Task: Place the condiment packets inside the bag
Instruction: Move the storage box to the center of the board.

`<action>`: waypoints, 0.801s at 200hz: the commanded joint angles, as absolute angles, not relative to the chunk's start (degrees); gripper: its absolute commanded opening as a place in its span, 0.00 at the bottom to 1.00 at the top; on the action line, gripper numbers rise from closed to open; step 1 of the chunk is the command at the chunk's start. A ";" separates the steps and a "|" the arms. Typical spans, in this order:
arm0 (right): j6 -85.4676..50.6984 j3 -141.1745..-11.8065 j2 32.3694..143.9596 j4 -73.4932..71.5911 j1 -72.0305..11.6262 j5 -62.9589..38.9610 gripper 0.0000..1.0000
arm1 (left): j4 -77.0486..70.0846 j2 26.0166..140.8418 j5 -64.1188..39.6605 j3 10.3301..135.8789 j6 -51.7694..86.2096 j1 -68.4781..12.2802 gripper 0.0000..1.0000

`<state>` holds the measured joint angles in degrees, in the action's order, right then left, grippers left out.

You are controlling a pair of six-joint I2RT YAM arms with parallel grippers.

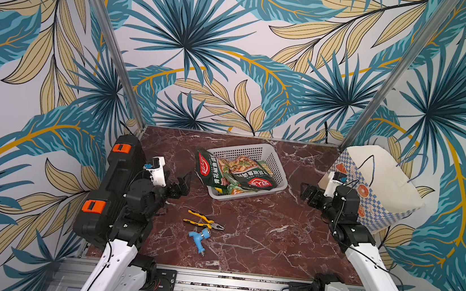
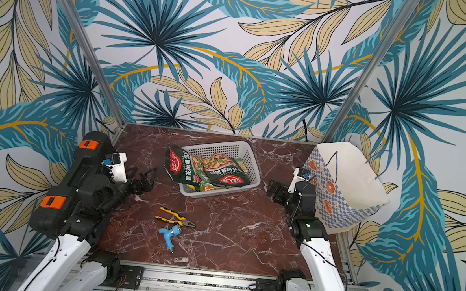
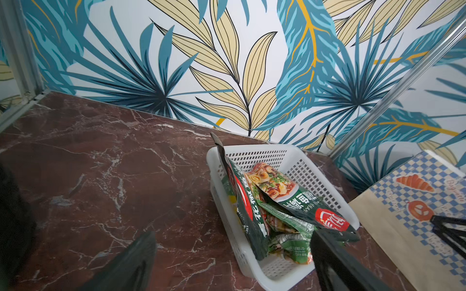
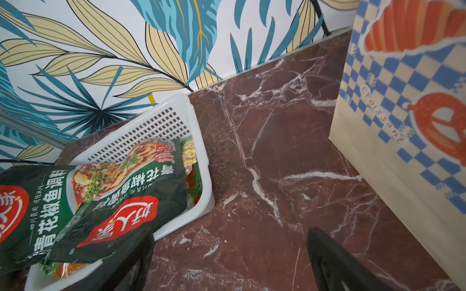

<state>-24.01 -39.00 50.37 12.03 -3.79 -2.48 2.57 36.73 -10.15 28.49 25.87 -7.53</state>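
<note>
On the red-brown marble tabletop [image 1: 260,234], veined in white and polished, a white plastic basket [image 1: 255,150] with perforated walls sat toward the far middle. The condiment packets [image 1: 234,173] lay heaped inside it: flat, glossy pouches, some dark green with a red logo and white Chinese characters, others lighter with food photographs. One dark pouch stood on edge against the basket's wall on the left arm's side, rising above the rim. The bag [image 1: 384,180], of stiff cream paper with a blue checkered band, orange pastry motifs and thin blue cord handles, stood upright with its mouth open at the far corner on the right arm's side, well apart from the basket.

Nearer the front lay yellow-handled pliers [image 1: 203,221] and, just beside them, a blue plastic tap [image 1: 200,237]. A black case [image 1: 115,187] with orange latches stood at the table's left edge.

Both arms were folded low, elbows raised, wrists pointing inward toward the basket. The left gripper [image 1: 181,180] hung near the basket's left side, jaws spread wide and empty. The right gripper [image 1: 308,193] hovered over bare marble between basket and bag, jaws likewise fully parted, grasping and touching nothing.
</note>
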 commanded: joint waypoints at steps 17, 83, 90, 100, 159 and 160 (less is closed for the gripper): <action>-25.60 -39.67 55.27 12.02 -3.87 -10.19 1.00 | -5.62 38.99 -18.15 24.07 31.32 -7.45 1.00; -26.61 -46.61 73.22 5.86 -3.96 -19.34 1.00 | -13.65 45.72 -18.84 22.36 33.22 -11.21 1.00; -26.71 -47.85 75.23 5.80 -3.96 -19.72 1.00 | -13.71 46.41 -18.20 22.62 32.89 -11.86 1.00; -26.95 -49.57 77.84 5.67 -3.96 -20.14 0.99 | -13.71 47.69 -17.92 23.06 32.27 -12.74 1.00; -27.33 -54.93 90.70 5.34 -5.08 -20.27 0.81 | -12.00 54.55 -19.34 26.25 31.18 -13.88 1.00; -27.29 -54.93 90.79 5.30 -5.09 -20.20 0.80 | -11.98 54.61 -19.43 26.26 31.14 -13.88 1.00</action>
